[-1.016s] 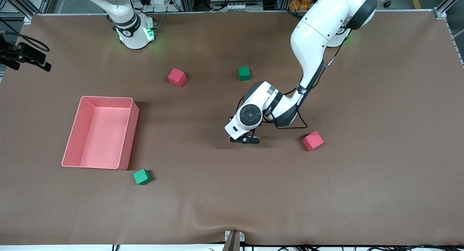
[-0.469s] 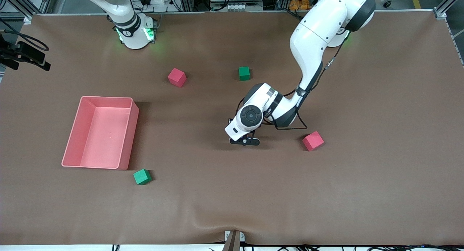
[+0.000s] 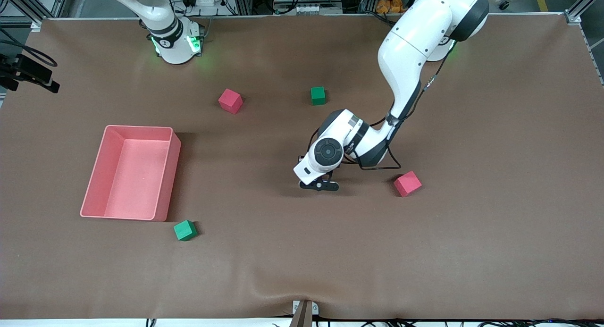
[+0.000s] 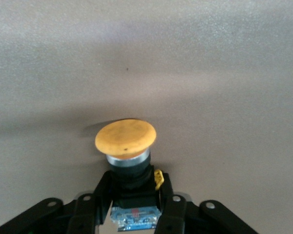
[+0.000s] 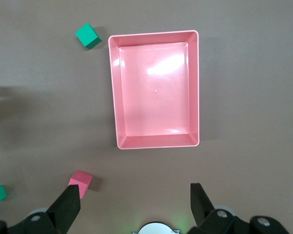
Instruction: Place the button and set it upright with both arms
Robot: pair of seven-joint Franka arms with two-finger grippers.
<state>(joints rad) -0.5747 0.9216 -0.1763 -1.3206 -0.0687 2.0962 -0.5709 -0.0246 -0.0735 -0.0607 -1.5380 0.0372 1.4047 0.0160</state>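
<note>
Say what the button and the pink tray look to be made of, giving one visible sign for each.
Button: likely matte plastic orange cap, slightly scuffed, over a shiny metal-looking ring and black body. Tray: probably glossy moulded plastic, since light glares off its smooth floor.

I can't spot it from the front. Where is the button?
The button sits clamped in the left gripper low over mid-table, beside the pink cube.
</note>
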